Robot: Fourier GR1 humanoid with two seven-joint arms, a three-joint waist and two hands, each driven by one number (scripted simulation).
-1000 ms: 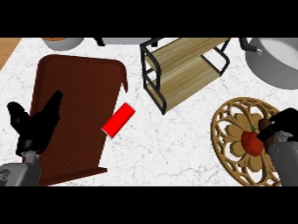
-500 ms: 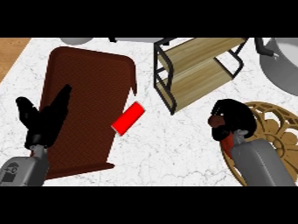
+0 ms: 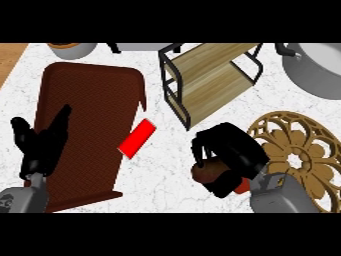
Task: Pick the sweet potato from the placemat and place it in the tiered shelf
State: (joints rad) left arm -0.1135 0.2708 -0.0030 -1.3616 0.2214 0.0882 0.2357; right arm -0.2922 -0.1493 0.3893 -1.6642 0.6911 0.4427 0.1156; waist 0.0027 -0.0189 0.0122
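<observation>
The right hand (image 3: 228, 157) has its fingers curled around a brownish-red lump, the sweet potato (image 3: 206, 172). It holds it over the white counter (image 3: 158, 175), between a brown tray and the round gold placemat (image 3: 306, 155). So the picking up looks done: the sweet potato is off the placemat and in the hand. What is left is to carry it up to the tiered shelf (image 3: 210, 75), which sits near, just above the hand, and set it inside. The left hand (image 3: 40, 145) rests open over the brown tray, fingers up, holding nothing. A flat red thing (image 3: 137, 138) lies at the tray's edge. I count one sweet potato, one placemat, one shelf, one tray, one grey pot (image 3: 324, 70), one bowl (image 3: 73, 48) at the top edge, and two hands.
</observation>
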